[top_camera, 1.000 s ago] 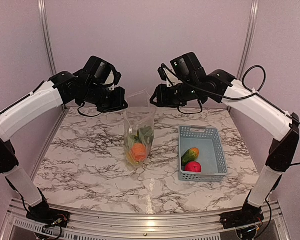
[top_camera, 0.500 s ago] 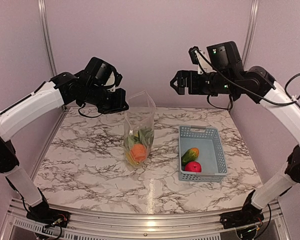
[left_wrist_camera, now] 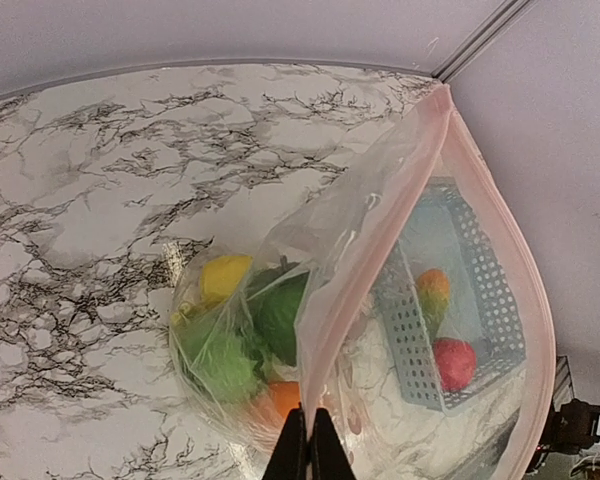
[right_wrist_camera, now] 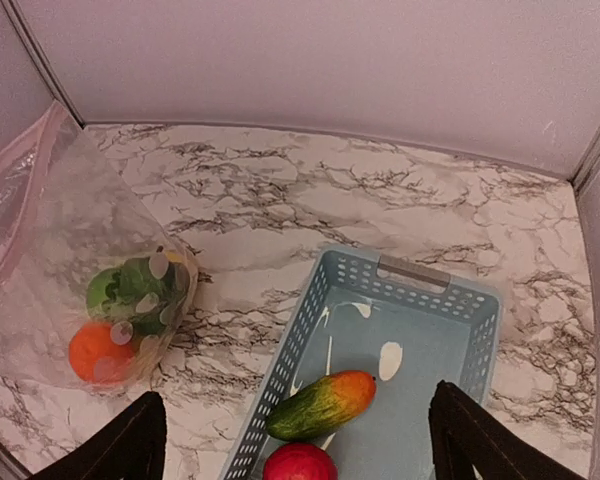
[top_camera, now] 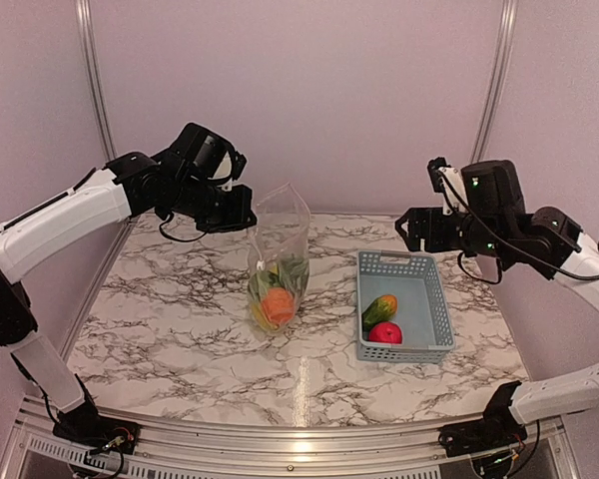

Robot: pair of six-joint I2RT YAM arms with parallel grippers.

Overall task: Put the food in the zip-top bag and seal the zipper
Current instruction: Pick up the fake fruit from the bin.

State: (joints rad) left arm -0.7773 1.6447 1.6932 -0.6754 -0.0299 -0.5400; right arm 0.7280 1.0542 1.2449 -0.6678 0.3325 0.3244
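Packing in progress: left claw (left_wrist_camera: 307,455) pinches the zip-top bag (top_camera: 280,261) upright on the counter (top_camera: 180,329). The right claw (top_camera: 407,228), spread wide and empty, hovers above the basket (top_camera: 395,258) (mango (top_camera: 379,308) and apple (top_camera: 385,333) unpacked). The next move is likely a descent onto one fruit.

Plain pale lilac walls (top_camera: 359,90) all round, silver metal posts (top_camera: 88,70) up the back corners, white marble-look tabletop (top_camera: 180,339) with dark veins, soft even light, bit of glare near the front
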